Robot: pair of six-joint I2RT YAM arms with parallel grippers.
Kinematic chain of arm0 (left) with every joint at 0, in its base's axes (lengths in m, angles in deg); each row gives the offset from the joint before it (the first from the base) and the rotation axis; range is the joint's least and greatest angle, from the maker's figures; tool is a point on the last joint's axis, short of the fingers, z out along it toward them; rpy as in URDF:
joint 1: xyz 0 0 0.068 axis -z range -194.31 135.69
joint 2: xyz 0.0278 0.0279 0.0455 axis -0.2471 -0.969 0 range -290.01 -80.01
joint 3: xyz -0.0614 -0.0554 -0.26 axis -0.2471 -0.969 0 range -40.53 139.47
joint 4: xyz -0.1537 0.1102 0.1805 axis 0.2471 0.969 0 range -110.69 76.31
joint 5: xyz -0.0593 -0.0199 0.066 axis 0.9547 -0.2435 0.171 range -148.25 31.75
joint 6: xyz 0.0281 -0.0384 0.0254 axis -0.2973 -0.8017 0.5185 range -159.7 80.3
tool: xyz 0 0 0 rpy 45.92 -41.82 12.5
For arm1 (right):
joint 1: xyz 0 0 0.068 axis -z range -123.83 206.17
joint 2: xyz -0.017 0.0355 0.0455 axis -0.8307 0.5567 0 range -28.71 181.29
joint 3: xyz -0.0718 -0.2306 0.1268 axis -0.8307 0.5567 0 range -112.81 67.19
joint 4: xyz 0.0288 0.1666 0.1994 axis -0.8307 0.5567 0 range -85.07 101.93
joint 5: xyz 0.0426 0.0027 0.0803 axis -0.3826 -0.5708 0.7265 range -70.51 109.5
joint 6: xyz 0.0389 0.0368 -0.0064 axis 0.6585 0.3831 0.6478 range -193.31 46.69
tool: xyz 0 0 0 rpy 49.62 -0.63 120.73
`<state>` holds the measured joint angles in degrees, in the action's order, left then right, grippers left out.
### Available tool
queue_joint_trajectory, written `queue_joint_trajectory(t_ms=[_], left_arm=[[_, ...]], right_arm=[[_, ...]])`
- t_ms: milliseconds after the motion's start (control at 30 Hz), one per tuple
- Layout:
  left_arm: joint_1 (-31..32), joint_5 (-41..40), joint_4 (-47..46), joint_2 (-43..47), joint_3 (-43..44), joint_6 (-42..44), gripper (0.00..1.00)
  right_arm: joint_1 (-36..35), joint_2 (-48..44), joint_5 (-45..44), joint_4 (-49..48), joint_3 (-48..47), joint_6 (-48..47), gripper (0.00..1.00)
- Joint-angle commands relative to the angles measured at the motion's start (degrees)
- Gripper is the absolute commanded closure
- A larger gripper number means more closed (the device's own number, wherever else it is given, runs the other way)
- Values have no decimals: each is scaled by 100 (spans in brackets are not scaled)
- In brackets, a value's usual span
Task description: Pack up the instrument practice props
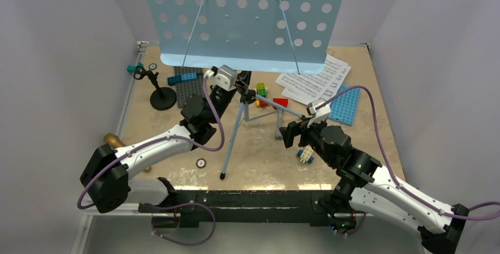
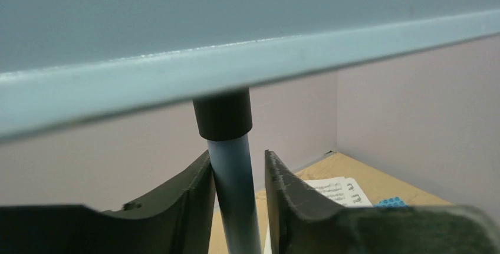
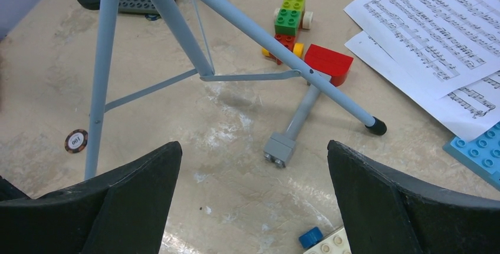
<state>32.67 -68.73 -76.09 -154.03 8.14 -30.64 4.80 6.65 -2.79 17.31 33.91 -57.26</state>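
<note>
progress looks slight to us: none of the props appears packed, and we see no case or bag in any view.

nearest, the mic (image 1: 112, 141) lies at the left edge of the table (image 1: 259, 165), half hidden under the left arm. the right claw (image 1: 293, 129) hangs low over the table beside a leg of the music stand (image 1: 253, 12), jaws spread wide and empty. its wrist view shows tabletop, a grey brick (image 3: 282, 147) and that leg's black foot ahead of it.

further in, the music stand is on its three legs at mid-table, desk unfolded and upright. the left claw (image 1: 243, 83) sits around the pole (image 2: 236, 195) just under the desk, below a black collar (image 2: 224, 115). one pad lies against the pole and a sliver of gap shows at the other, so we cannot tell whether it grips firmly.

beyond, the mic stand (image 1: 162, 96) is upright at the far left, beside a grey baseplate (image 1: 190, 89). the sheets (image 1: 315, 80) lie flat at the far right, next to a blue baseplate (image 1: 348, 106).

we judge all four props are left to do, and folding the music stand is the step in hand.
</note>
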Motion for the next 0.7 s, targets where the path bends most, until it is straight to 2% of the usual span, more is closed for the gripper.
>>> queue_joint_trajectory(t_ms=[0, 167, 200, 333, 433, 600, 667], left_arm=[[-27, 44, -310, -36, 306, 98, 68], [-31, 59, -61, 115, 302, 113, 97], [-31, 51, -16, 168, 309, 106, 100], [-57, 188, 458, 513, 438, -36, 100], [-179, 591, 1038, 766, 621, -301, 100], [-513, 1333, 1574, 1083, 573, -831, 100], [-592, 1414, 1635, 1183, 467, -945, 100]], right_arm=[[-22, -37, 82, -157, -66, 76, 1], [-22, 3, 223, 16, -217, 119, 1], [-22, 15, 299, 34, -249, 130, 1], [-23, 25, 502, -160, -295, 332, 1], [130, 104, 717, -131, -513, 754, 1], [1327, 571, 2710, 10, -1059, 1660, 1], [1409, 734, 3225, -169, -1152, 1896, 1]])
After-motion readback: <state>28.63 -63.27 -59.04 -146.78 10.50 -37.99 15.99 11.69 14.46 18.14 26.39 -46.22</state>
